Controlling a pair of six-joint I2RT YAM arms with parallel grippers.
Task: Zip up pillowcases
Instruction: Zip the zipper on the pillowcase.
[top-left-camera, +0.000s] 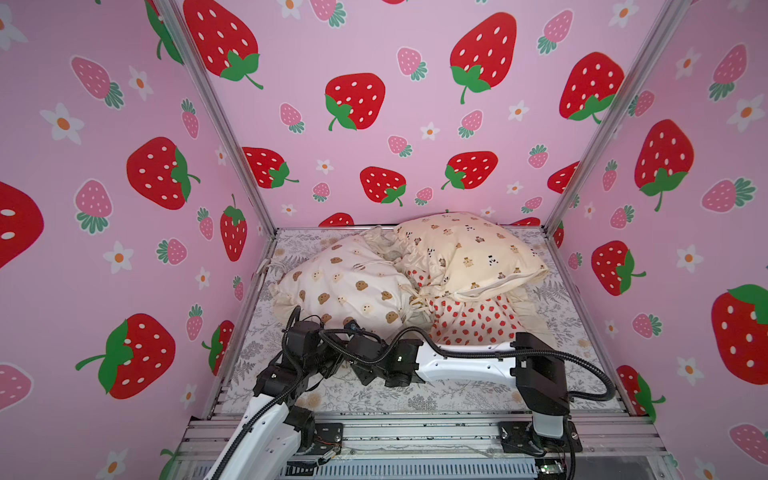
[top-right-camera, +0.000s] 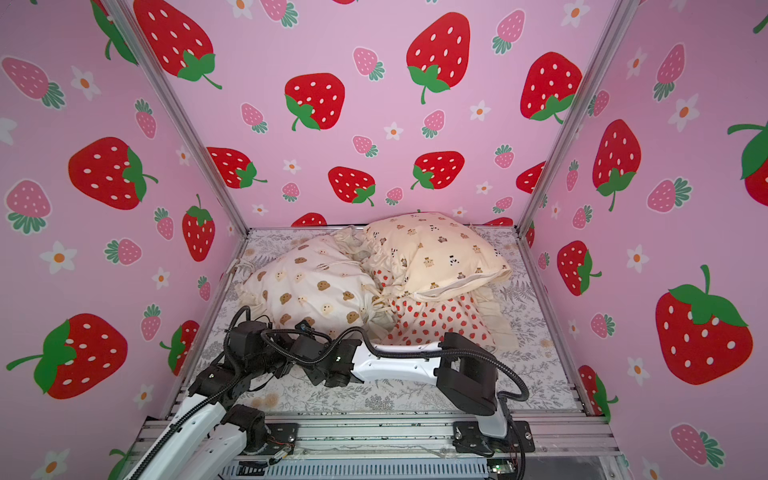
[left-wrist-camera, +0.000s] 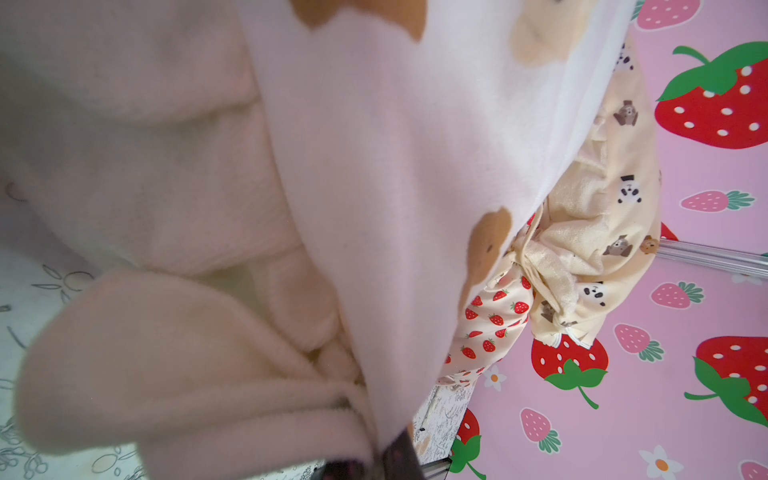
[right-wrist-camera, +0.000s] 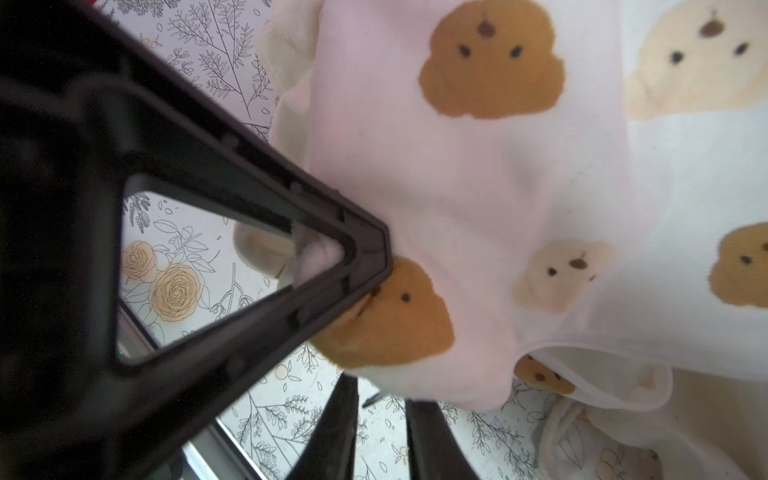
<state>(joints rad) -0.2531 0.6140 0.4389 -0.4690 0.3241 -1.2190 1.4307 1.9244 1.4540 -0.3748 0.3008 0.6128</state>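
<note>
Walls of pink strawberry print enclose the table on three sides, and a grey fern-and-flower sheet covers its top. Three pillowcases lie heaped toward the back. The bears-and-pandas pillowcase sits rear right, resting partly on the strawberry pillowcase, whose ruffle spreads over the sheet. The bear-face pillowcase lies to the left of both, touching them, with its near end toward the robot.

In both top views the left arm and right arm bend inward and meet at that near end, their wrists crowded together over the cloth's edge.

In the right wrist view the left claw shows as a black triangular frame. Its tips are pressed together on a fold of the bear-face pillowcase, and white cloth bunches inside the frame. The left wrist view shows smooth printed fabric running down to those dark tips, with fuzzy cream cloth folded beside it.

The right claw sits just below the same edge, its two dark fingers a little apart. Sheet shows through the gap and no cloth is caught between them. The cloth's lowest fold hangs just above the fingertips.
</note>
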